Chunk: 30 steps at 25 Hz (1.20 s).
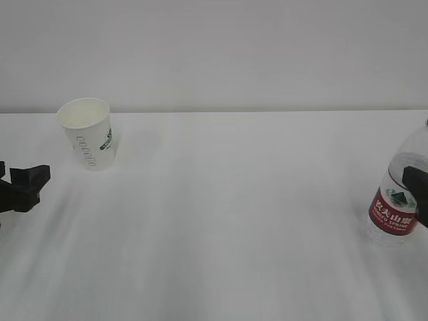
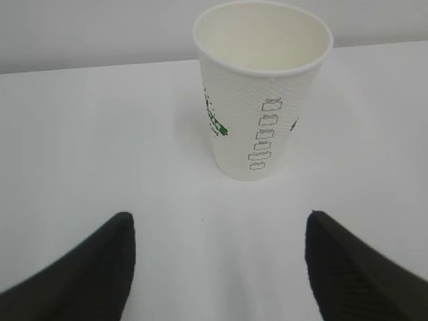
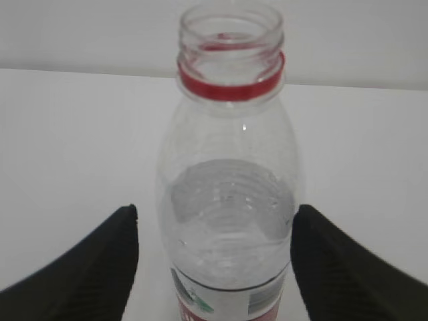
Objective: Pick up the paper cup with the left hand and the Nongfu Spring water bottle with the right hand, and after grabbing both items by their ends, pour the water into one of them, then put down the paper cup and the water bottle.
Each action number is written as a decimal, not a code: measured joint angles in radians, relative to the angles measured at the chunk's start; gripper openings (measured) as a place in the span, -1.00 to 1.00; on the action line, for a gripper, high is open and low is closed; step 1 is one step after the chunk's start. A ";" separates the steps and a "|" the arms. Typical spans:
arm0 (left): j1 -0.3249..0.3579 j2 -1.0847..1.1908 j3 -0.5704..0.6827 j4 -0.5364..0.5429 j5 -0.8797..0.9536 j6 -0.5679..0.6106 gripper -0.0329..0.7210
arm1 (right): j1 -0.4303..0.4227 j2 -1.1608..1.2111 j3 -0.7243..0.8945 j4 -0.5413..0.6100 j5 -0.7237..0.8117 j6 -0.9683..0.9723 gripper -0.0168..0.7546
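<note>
Standing upright at the far left of a white tabletop (image 1: 221, 221), the paper cup (image 1: 88, 134) is empty. The left gripper (image 2: 217, 264) waits just short of it, jaws spread wide, holding nothing. At the right edge, the Nongfu Spring water bottle (image 1: 398, 194) stands uncapped, its open mouth visible only from the wrist. The right gripper (image 3: 214, 257) straddles it, jaws wide, apparently not touching; water (image 3: 231, 207) partly fills it.

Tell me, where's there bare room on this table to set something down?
The wide stretch between the paper cup and the water bottle is bare. It is tighter at the edges: the left tool waits near the cup, the right tool flanks the bottle.
</note>
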 joint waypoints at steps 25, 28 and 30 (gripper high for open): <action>0.000 0.000 0.000 0.002 -0.010 0.000 0.62 | 0.000 0.227 0.029 -0.089 -0.233 0.014 0.43; 0.000 0.000 0.000 0.002 -0.010 0.000 0.62 | 0.000 0.256 0.029 -0.072 -0.256 0.008 0.43; 0.000 0.000 0.000 0.002 -0.010 0.000 0.62 | 0.000 0.279 0.029 -0.070 -0.278 0.008 0.43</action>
